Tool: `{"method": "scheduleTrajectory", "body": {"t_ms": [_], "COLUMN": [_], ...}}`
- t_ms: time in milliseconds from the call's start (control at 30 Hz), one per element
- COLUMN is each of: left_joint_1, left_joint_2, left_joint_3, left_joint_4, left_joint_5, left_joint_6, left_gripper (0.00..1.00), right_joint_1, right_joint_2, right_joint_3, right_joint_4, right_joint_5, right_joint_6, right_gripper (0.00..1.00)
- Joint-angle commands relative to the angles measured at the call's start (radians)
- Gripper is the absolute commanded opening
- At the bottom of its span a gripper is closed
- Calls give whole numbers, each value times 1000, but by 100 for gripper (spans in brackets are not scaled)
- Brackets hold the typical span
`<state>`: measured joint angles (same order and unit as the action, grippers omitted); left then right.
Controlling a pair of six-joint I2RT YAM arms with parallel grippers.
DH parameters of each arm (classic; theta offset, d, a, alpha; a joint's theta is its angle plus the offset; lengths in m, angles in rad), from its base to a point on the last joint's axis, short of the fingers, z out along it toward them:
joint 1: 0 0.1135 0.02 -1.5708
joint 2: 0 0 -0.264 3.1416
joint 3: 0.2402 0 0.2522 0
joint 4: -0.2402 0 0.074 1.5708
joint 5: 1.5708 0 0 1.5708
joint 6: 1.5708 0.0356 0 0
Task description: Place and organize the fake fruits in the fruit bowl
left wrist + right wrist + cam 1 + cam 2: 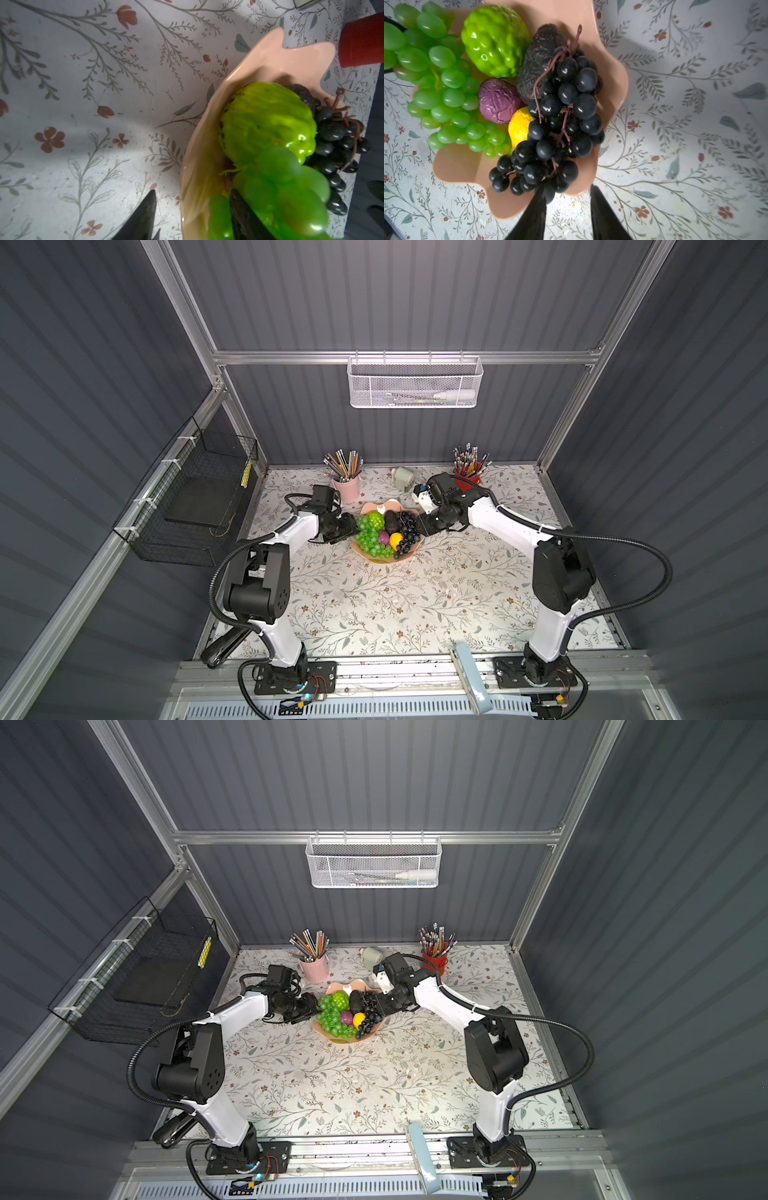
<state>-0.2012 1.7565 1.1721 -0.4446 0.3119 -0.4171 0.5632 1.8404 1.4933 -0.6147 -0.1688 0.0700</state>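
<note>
Left pincer (193,191) stands with its black fingers apart at the edge of the wide glossy peach-pink bowl with a scalloped rim (270,58). In the left wrist view one finger (145,214) hangs over the floral table cover (83,104) outside the rim. The other (245,216) lies against the translucent green plastic grape bunch (291,193), and nothing is clamped.

The right pincer (568,189) is likewise parted at the bowl's opposite edge. One finger (533,214) touches the end berries of the dark blue-black plastic grape bunch (564,116); the other (604,218) is outside the rim, gripping nothing.

All six fake fruits lie in the bowl. In both top views the green bunch fills its left side and the dark bunch its right, reaching the rim. Between them sit the bumpy lime-green ball (494,39) and rough dark avocado (537,62) at the back, then the wrinkled purple ball (498,101) and small yellow fruit (519,126).

The bowl sits toward the back of the table, near a pink pencil cup (347,487) and a red pencil cup (467,481).
</note>
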Motion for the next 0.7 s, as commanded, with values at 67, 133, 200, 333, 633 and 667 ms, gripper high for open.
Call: {"method": "scheduleTrajectory", "body": {"t_ms": [67, 133, 200, 333, 633, 667], "left_joint_1": [3, 3, 3, 3, 3, 3], "left_joint_2": [-60, -80, -101, -143, -191, -196], "left_joint_3": [37, 38, 48, 61, 42, 40], "left_joint_4": [-117, -140, -169, -229, -247, -240], "left_joint_5": [-34, -53, -73, -107, -145, -140], "left_joint_6": [43, 47, 59, 79, 56, 48], "left_gripper": [70, 73, 76, 82, 83, 83], "right_joint_1": [4, 3, 3, 2, -74, -82], "right_joint_2": [-56, -65, -73, -114, -51, -25], "right_joint_3": [2, -10, -11, -26, -25, -9], "right_joint_4": [-24, -13, -14, -5, 49, 44], "right_joint_5": [50, 53, 53, 54, 50, 52], "right_joint_6": [-17, -11, -5, -1, 15, 12], "right_gripper": [38, 38, 38, 41, 47, 46]}}
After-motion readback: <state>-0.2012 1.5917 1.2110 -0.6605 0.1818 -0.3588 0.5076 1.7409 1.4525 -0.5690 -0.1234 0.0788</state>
